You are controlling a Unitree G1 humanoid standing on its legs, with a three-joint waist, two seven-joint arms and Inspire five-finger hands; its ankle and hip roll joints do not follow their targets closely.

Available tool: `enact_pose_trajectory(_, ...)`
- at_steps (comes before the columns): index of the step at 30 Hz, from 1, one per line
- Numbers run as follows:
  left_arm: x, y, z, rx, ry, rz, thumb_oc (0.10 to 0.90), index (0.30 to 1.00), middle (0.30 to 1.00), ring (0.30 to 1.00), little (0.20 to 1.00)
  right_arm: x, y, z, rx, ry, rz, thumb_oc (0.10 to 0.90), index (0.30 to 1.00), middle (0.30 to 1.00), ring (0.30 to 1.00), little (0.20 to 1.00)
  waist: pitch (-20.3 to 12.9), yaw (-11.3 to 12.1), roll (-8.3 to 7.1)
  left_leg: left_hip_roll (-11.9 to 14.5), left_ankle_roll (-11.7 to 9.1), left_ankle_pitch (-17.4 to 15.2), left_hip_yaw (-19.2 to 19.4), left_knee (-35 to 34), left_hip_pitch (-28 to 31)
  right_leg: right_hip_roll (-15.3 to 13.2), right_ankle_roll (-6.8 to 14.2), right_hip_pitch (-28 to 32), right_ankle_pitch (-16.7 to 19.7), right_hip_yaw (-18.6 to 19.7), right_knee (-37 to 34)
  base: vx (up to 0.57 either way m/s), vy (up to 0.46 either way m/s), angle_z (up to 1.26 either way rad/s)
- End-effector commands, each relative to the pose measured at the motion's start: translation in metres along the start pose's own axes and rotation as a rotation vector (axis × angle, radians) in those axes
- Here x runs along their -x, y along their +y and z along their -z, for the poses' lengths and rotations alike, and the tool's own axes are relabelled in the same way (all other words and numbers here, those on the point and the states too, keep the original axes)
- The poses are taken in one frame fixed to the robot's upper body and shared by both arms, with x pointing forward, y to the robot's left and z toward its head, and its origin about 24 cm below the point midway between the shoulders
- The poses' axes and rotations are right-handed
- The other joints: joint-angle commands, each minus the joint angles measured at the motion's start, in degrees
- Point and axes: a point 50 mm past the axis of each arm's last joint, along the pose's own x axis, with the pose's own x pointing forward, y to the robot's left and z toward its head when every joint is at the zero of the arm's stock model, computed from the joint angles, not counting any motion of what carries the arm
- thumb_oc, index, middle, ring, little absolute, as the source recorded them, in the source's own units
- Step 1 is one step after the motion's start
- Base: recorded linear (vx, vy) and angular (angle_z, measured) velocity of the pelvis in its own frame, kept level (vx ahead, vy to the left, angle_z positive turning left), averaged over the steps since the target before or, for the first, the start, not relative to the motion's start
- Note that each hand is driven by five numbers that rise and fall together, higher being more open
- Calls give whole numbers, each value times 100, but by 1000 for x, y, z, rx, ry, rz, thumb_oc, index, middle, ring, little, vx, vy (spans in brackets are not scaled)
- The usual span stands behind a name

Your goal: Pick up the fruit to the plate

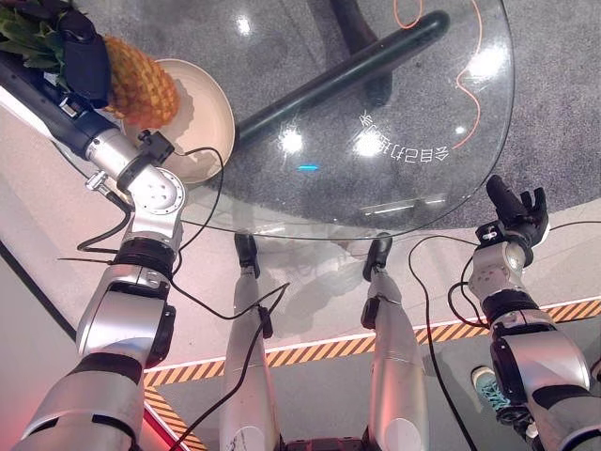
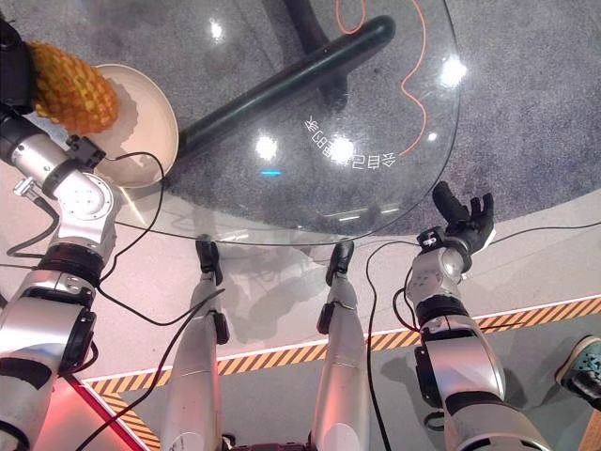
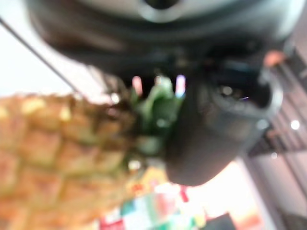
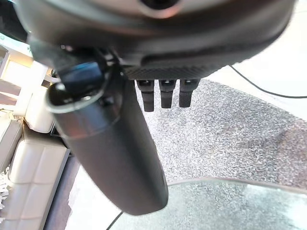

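Glass, round and clear, makes up the worktop (image 1: pixel 441 178) in front of me, and through it I see grey speckled carpet (image 1: pixel 563 103) and a dark tubular base (image 1: pixel 347 70) running under the top. A thin orange cord (image 1: pixel 465 89) loops beneath the glass on the far side from my hands.

My left hand (image 1: pixel 83 56) is curled round one pineapple (image 1: pixel 141 89), gripping it near the crown where the green spiky leaves (image 1: pixel 28 38) fan out past my fingers. The fruit's skin is rough, orange-brown and scaled in a diamond pattern, its body a plump oval. It hangs from my hand right over one plate (image 1: pixel 202 117), a shallow round cream-coloured dish with a smooth rim, sitting on the glass just below and beside my hand. I cannot tell whether the fruit's lower end touches the plate. In the left wrist view the scaled skin (image 3: pixel 57 143) and the green leaf bases (image 3: pixel 156 108) sit close against my dark thumb (image 3: pixel 216 129).

My right hand (image 2: pixel 465 221) is well apart from the fruit, off the near edge of the glass, held up with its fingers straight and spread, holding nothing. In its wrist view the fingertips (image 4: pixel 165 93) stand in a row beside the smooth dark thumb (image 4: pixel 110 143), with the glass rim (image 4: pixel 230 184) and carpet beyond.

Yellow-and-black striped tape (image 1: pixel 329 349) crosses the pale floor (image 1: pixel 310 291) below my arms.
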Motion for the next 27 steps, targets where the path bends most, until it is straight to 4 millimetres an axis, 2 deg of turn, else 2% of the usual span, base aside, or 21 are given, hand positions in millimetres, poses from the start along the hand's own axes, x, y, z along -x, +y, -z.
enact_pose_trajectory(1,-46,-5,-41,160,-184,-70,100,300,300,300,200,-6,-13,-21,-39,-115,48,800,900,900,900,900,-152,95,-276,83,-23,-567,67,773,-106,172,-5,130,40,-45,-126,0,0,0)
enact_pose_trajectory(5,-46,-4,-39,156,-172,-64,100,300,300,300,200,-6,-12,-21,-39,-113,49,800,900,900,900,900,-152,98,-282,79,-23,-568,65,774,-114,175,-6,127,41,-50,-131,0,0,0)
enact_pose_trajectory(7,-47,-3,-38,154,-167,-62,276,451,451,451,376,-6,-12,-21,-39,-114,50,800,900,900,900,900,-152,96,-285,79,-25,-569,64,784,-124,175,-12,126,36,-47,-131,0,0,0)
enact_pose_trajectory(9,-48,-3,-38,152,-163,-60,353,516,516,516,453,-7,-12,-23,-40,-117,47,800,900,900,900,900,-152,89,-286,75,-17,-525,64,787,-170,171,-22,82,74,-42,-133,0,0,0)
enact_pose_trajectory(10,-48,-2,-37,152,-160,-57,594,724,724,724,694,-6,-11,-23,-39,-118,46,800,900,900,900,900,-152,86,-287,75,-17,-527,64,789,-169,171,-22,80,74,-38,-131,0,0,0)
enact_pose_trajectory(12,-48,-2,-37,151,-155,-57,600,728,728,728,700,-7,-12,-23,-41,-118,48,800,900,900,900,900,-152,86,-292,73,-16,-528,62,786,-163,169,-17,91,77,-41,-140,0,0,0)
enact_pose_trajectory(13,-49,-1,-36,148,-151,-57,655,775,775,775,755,-7,-12,-23,-37,-118,48,800,900,900,900,900,-152,91,-287,76,-30,-568,60,787,-125,174,-8,130,35,-44,-133,0,0,0)
enact_pose_trajectory(16,-50,0,-35,147,-149,-59,668,787,787,787,768,-7,-12,-24,-38,-118,46,800,900,900,900,900,-152,88,-285,77,-33,-568,64,781,-119,175,-7,132,33,-45,-135,0,0,0)
enact_pose_trajectory(19,-50,1,-34,147,-145,-62,638,761,761,761,738,-7,-12,-23,-37,-117,44,800,900,900,900,900,-152,81,-290,81,-35,-565,65,789,-131,177,-10,120,31,-41,-128,0,0,0)
enact_pose_trajectory(20,-50,1,-34,145,-145,-63,602,731,731,731,702,-7,-12,-23,-37,-116,44,800,900,900,900,900,-152,80,-291,84,-36,-563,67,790,-131,174,-10,123,31,-42,-130,0,0,0)
enact_pose_trajectory(22,-50,2,-34,150,-146,-65,594,724,724,724,694,-7,-12,-23,-39,-118,43,800,900,900,900,900,-152,81,-293,74,-22,-521,67,777,-167,175,-19,88,73,-44,-141,0,0,0)
enact_pose_trajectory(27,-50,3,-33,153,-144,-67,605,733,733,733,705,-8,-12,-24,-39,-119,44,800,900,900,900,900,-152,82,-295,76,-23,-525,66,791,-168,173,-22,88,71,-53,-136,0,0,0)
